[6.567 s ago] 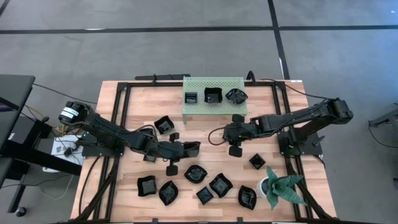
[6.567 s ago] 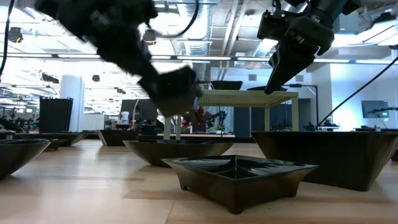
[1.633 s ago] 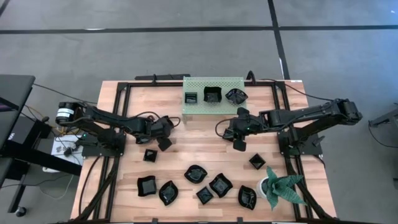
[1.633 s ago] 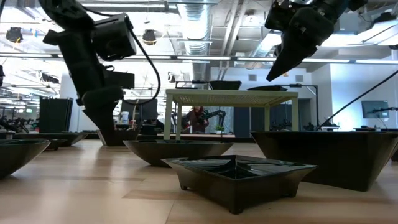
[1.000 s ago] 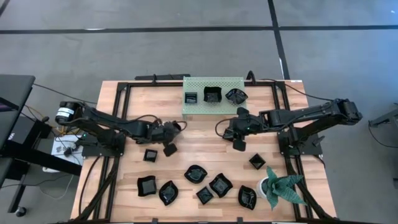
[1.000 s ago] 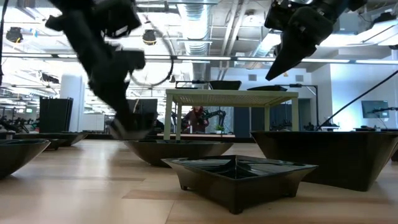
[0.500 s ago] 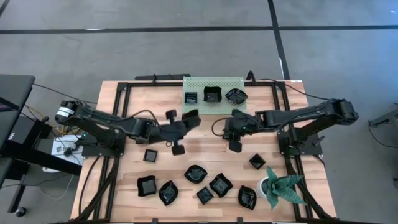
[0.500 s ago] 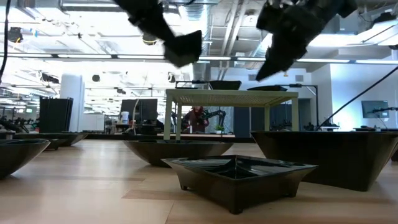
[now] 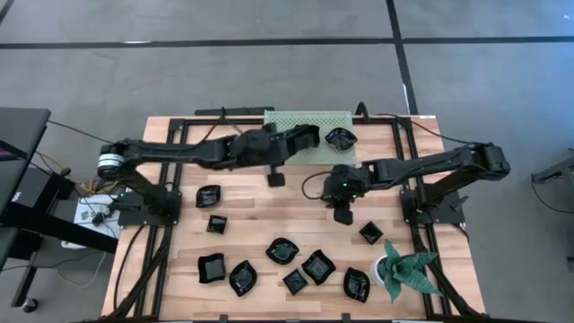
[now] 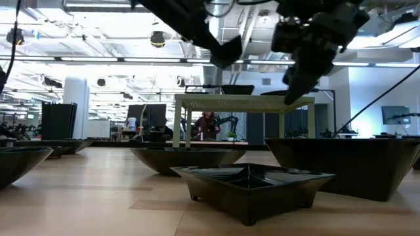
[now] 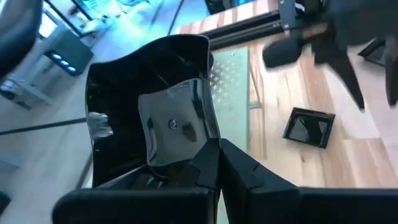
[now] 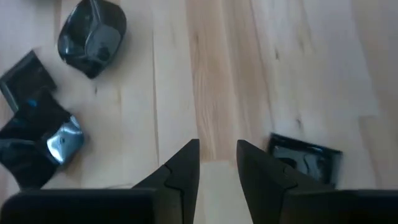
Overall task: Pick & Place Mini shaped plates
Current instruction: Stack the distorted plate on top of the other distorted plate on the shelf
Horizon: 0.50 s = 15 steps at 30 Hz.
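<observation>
Two arms reach over a wooden worktop (image 9: 296,215), and the mini shaped plates lie scattered on it or sit on a pale green perforated shelf (image 9: 334,119) at the worktop's far middle. On the left side, a dark plate (image 9: 208,196) rests beside the black frame rail, with a small square plate (image 9: 215,223) just nearer the front and another square plate (image 9: 212,266) at the front left. The left arm stretches across toward the shelf, and its left gripper (image 9: 303,136) is closed on a glossy square plate (image 11: 155,118), holding it in the air above the shelf's middle; in the left wrist view the dish is pinched at its rim between the dark fingers (image 11: 208,162), with the green shelf below it. A scalloped plate (image 9: 340,137) sits on the right part of the shelf. Along the front middle, a cluster of leaf-shaped and square plates (image 9: 300,263) lies close together. The right gripper (image 9: 342,214) hangs over bare wood right of centre, fingers slightly parted and holding nothing, as the right wrist view shows. Near it lies a small square plate (image 9: 370,233), and farther right stands a green spiky plant (image 9: 408,269) in a white pot at the front corner.
</observation>
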{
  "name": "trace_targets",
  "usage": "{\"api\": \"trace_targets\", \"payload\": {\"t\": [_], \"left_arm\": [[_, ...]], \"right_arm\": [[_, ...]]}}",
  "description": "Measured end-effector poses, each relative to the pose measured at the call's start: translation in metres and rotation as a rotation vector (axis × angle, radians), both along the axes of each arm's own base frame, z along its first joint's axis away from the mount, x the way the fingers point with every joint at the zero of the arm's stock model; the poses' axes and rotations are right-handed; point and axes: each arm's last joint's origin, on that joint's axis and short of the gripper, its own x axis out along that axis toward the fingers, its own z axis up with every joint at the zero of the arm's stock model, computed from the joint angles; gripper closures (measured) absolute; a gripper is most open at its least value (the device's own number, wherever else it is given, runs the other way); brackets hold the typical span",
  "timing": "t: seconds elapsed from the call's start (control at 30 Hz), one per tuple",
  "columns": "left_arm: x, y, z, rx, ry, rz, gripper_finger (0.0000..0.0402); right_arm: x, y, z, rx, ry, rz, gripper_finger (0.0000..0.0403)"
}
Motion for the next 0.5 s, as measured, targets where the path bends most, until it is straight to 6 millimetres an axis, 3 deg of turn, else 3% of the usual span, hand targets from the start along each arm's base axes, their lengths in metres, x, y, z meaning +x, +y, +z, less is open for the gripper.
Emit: {"api": "trace_targets", "payload": {"t": [0.27, 0.5], "left_arm": [[0.028, 0.03, -0.016, 0.001, 0.03, 0.024, 0.0395], [0.032, 0.033, -0.027, -0.006, 0.068, 0.027, 0.0395]], "right_arm": [[-0.015, -0.002, 0.019, -0.14, -0.044, -0.072, 0.0301], [-0.029, -0.001, 0.007, -0.164, 0.003, -0.075, 0.0301]]}}
